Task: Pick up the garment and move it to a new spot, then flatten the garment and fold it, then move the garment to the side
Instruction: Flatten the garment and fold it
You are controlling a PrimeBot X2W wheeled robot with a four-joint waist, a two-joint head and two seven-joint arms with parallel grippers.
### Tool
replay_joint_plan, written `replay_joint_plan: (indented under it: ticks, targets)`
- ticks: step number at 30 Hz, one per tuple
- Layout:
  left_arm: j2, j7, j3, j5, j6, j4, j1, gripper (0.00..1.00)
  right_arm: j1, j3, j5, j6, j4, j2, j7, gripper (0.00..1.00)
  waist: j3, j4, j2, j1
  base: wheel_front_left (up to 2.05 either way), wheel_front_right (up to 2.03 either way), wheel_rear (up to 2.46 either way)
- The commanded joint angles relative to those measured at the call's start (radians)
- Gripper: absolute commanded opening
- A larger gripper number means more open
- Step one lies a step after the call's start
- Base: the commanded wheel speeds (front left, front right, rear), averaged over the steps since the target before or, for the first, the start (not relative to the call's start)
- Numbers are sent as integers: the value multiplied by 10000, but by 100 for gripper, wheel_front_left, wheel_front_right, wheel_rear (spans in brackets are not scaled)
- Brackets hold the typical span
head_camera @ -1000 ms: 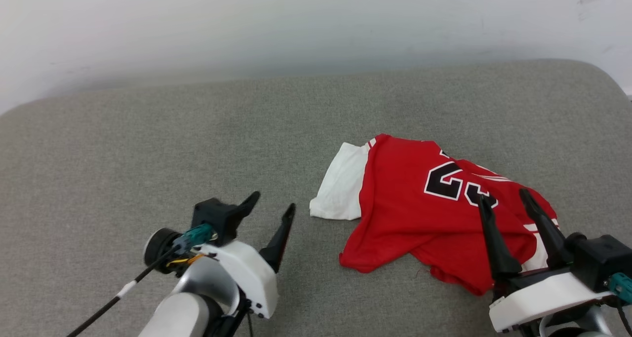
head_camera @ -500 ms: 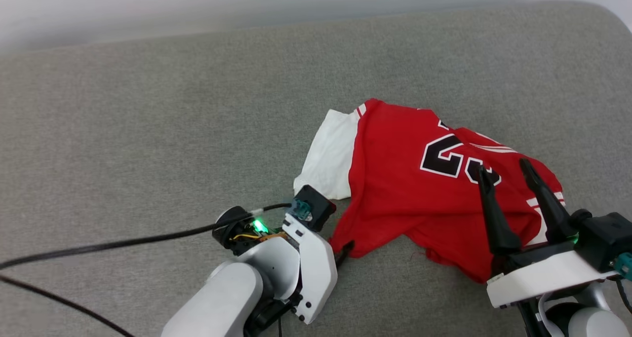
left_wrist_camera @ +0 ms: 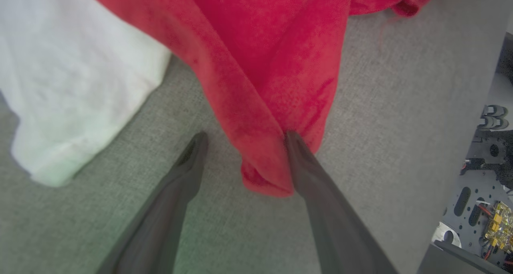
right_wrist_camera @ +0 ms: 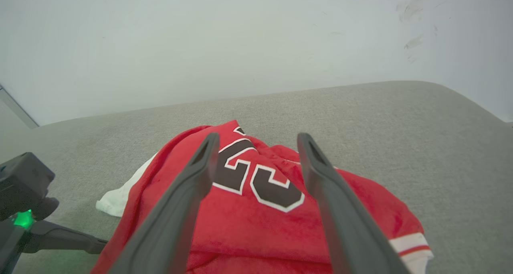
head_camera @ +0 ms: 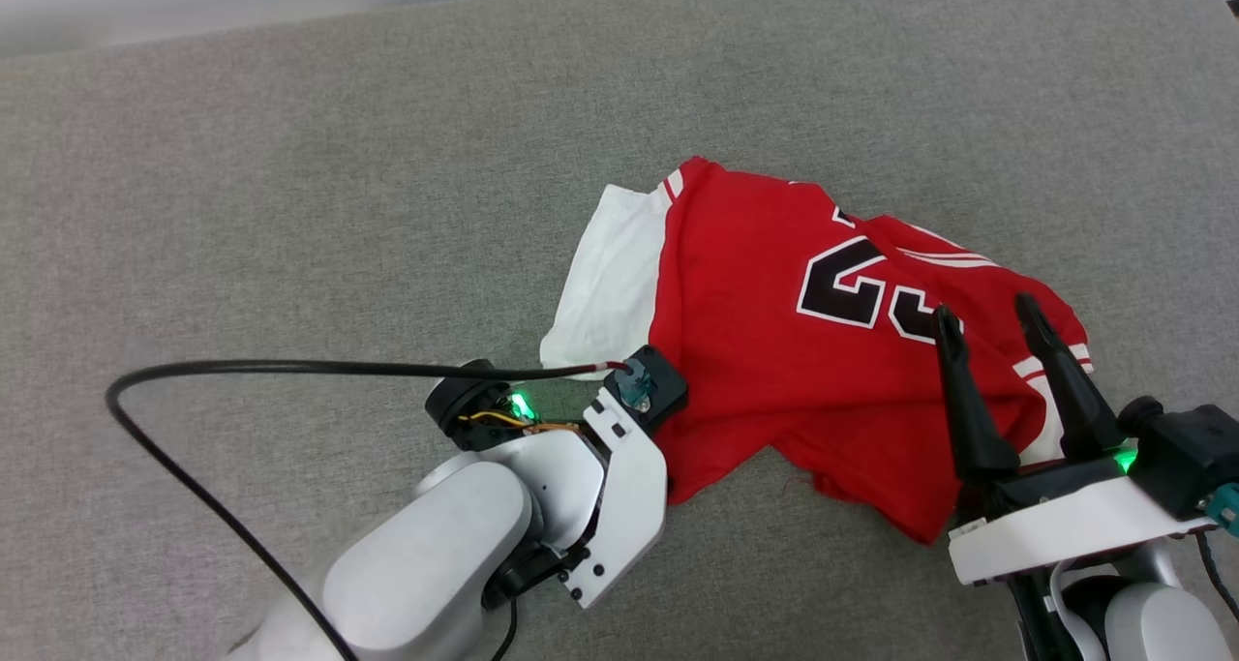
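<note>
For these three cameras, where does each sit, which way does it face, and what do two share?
Head view: high, facing down at the red jersey-style T-shirt on the grey fabric surface; both forearms, open right gripper.
Left wrist view: close over the shirt's hem, along the open left gripper.
Right wrist view: low, past its fingers, across the shirt to the white wall.
Head and right wrist share the black numerals.

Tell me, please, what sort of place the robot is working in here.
Likely a robotics lab or test room rather than a home: a broad grey fabric-covered surface against a bare, scuffed white wall, with a crumpled red jersey lying on it.
</note>
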Motion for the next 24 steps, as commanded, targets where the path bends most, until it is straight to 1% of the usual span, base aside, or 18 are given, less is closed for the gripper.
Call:
replay_joint_plan:
  ticks: [1,2,3,4,6,8,12,14,20,24]
  targets:
    - [282,430,-551,-105,-25,475,391,100,-156,7,75,-3,36,24,-74,100,34,-40,0,0,0,0,0]
    - [401,499,-770,-220,-28,484,355,67,-149,-5,109,-3,65,24,-105,100,40,-46,0,0,0,0,0]
    - [504,440,-923,-314,-28,447,283,26,-152,-9,127,-3,108,24,-128,100,32,-46,0,0,0,0,0]
    - [601,303,-1000,-395,-29,398,190,0,-169,-33,163,-3,136,24,-152,100,10,-38,0,0,0,0,0]
    - [769,3,-988,-475,-28,290,8,0,-172,-62,189,-3,219,24,-197,100,-77,25,0,0,0,0,0]
    - [848,-477,-743,-481,-20,78,-80,0,-173,-82,202,-3,285,26,-190,100,-196,108,0,0,0,0,0]
    - [1076,-1405,-304,-391,258,-598,12,0,-121,-195,187,-3,348,24,-133,100,-533,354,0,0,0,0,0]
    - [1340,-1650,-216,-342,397,-1091,239,0,-72,-281,135,-3,332,23,-67,100,-721,490,0,0,0,0,0]
    - [2230,-1829,-241,-333,871,-2752,1342,0,189,-527,76,-3,253,23,158,100,-1328,963,0,0,0,0,0]
    - [2651,-1710,-389,-560,1251,-3628,2370,0,300,-641,28,-3,243,22,309,100,-1689,1208,0,0,0,0,0]
